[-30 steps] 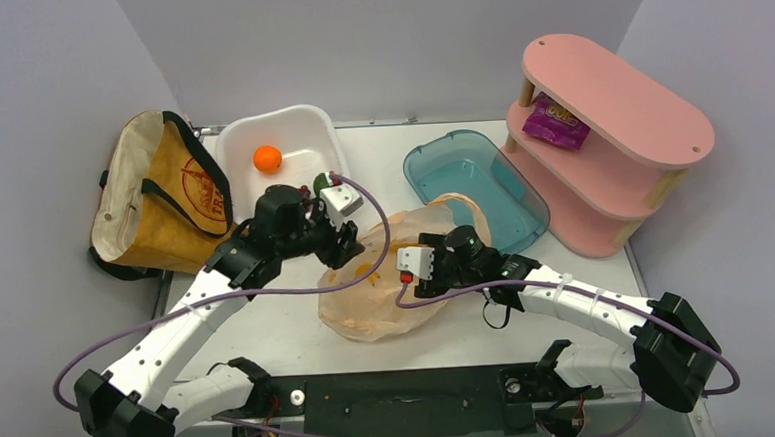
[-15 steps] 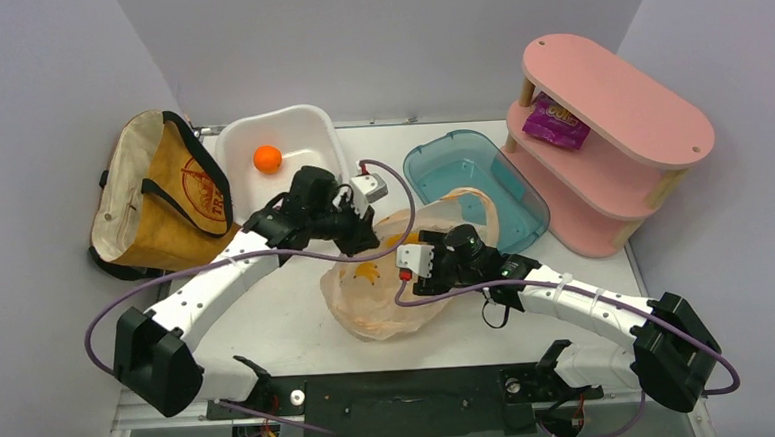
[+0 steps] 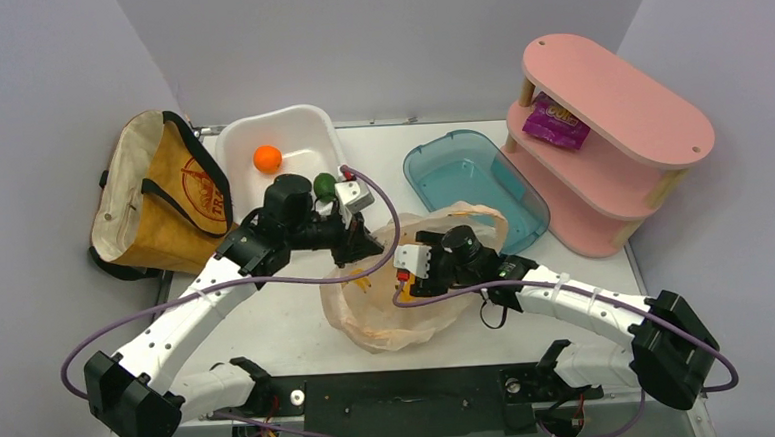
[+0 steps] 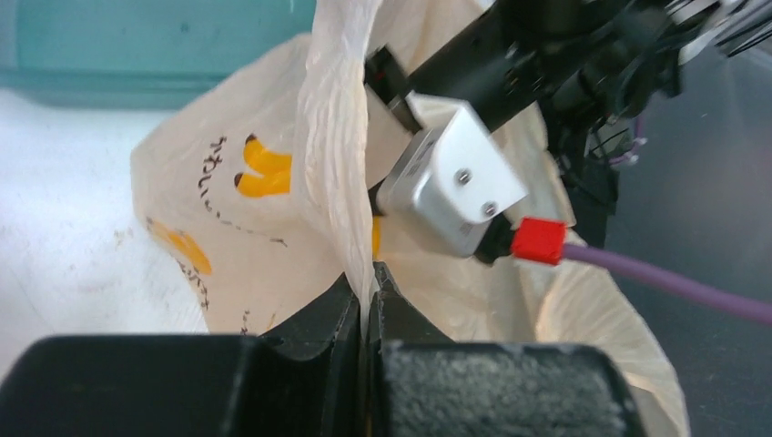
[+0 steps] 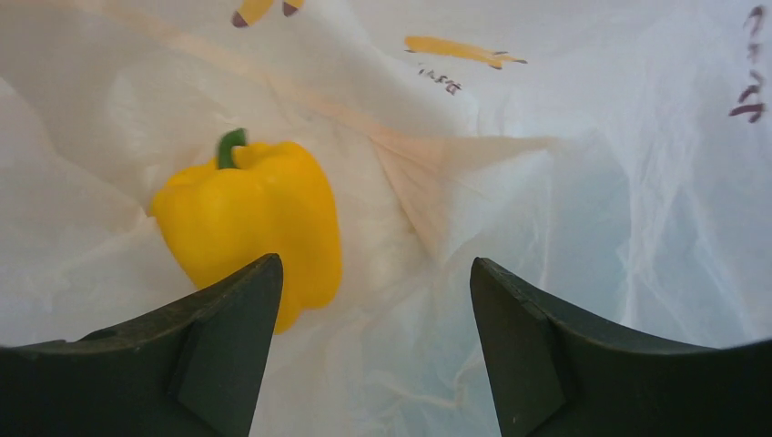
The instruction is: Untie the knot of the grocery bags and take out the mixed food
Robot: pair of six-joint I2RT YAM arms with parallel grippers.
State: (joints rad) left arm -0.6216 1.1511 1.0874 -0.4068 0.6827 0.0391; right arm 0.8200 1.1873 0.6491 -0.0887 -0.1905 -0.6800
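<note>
Several printed bananas [image 4: 262, 169] and unreadable script [image 4: 211, 182] mark the plastic bag [image 4: 273, 264]

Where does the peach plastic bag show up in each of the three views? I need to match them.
Top external: peach plastic bag in the middle of the picture, slightly low.
Left wrist: it fills the middle; the left gripper pinches a fold of it.
Right wrist: it fills the frame behind the open right gripper, yellow bell pepper inside.
Shared landmark: the bag's yellow print, in both wrist views; unclear from above.

Robot lab: white table [image 3: 375, 154], bare walls [image 3: 384, 38]
</note>
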